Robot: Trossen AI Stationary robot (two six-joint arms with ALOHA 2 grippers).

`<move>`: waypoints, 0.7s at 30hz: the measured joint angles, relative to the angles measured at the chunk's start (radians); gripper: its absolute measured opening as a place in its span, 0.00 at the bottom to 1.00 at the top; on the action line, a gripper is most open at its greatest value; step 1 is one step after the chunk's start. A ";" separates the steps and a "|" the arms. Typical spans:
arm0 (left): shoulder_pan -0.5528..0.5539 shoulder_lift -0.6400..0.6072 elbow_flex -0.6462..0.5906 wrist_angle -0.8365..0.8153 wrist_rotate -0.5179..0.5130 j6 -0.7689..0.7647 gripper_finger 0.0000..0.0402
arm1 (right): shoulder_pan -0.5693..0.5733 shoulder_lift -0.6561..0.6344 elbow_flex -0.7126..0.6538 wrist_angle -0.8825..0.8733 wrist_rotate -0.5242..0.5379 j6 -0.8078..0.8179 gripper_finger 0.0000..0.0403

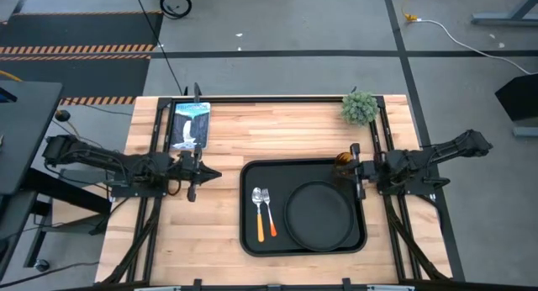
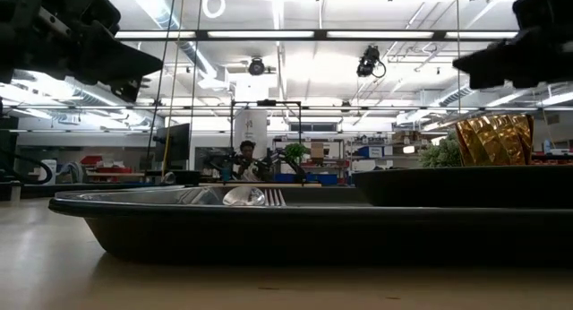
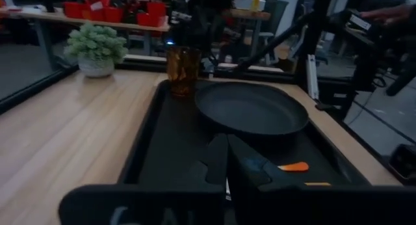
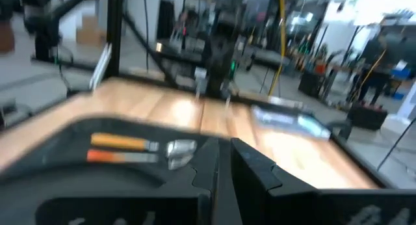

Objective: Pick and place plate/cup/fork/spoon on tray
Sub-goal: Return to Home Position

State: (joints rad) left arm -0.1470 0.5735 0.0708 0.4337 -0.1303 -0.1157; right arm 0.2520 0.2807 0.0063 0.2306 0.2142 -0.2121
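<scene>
1. The left gripper (image 1: 204, 175) hangs over bare wood just off the tray's left edge, its fingers (image 3: 224, 161) pressed together with nothing between them.
2. The right gripper (image 1: 354, 167) sits at the tray's far right corner, right by the cup, and its fingers (image 4: 221, 166) are likewise closed on nothing.
3. The tray (image 1: 249, 239) lies on the near half of the table, between the two arms, with all four task items on it.
4. The cup (image 1: 343, 161) stands upright in the tray's far right corner; in the left wrist view it shows as an amber tumbler (image 3: 182, 71) just beyond the plate.
5. The plate (image 1: 319, 215) fills the tray's right half, lying flat, its raised rim close to the tray's near and right edges.
6. The spoon (image 1: 258, 213) and the fork (image 1: 269, 211) lie side by side in the tray's left part, heads toward the far side and handles toward the near edge, the spoon farther left, the fork nearer the plate.
7. A small potted plant (image 1: 360, 108) stands on the wooden table (image 1: 277, 131) beyond the tray, near the far right corner.
8. A blue-and-white printed card (image 1: 188, 124) lies at the far left of the table, well apart from the tray.
</scene>
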 joint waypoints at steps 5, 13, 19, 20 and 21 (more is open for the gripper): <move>-0.001 -0.061 0.000 -0.060 -0.019 0.002 0.02 | -0.002 -0.118 0.000 -0.001 0.000 0.000 0.11; -0.004 -0.086 0.000 -0.106 -0.019 -0.005 0.02 | -0.008 -0.261 0.000 -0.031 0.000 0.000 0.11; -0.040 -0.085 0.000 -0.110 -0.019 -0.004 0.02 | -0.008 -0.278 0.000 -0.080 0.000 0.000 0.11; -0.049 -0.085 0.000 -0.113 -0.019 -0.004 0.02 | -0.008 -0.277 0.000 -0.093 0.000 0.000 0.11; -0.059 -0.085 0.000 -0.113 -0.019 -0.004 0.02 | -0.008 -0.277 0.000 -0.102 0.000 0.000 0.11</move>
State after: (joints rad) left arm -0.2060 0.4885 0.0711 0.3208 -0.1490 -0.1200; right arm 0.2443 0.0036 0.0063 0.1290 0.2142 -0.2123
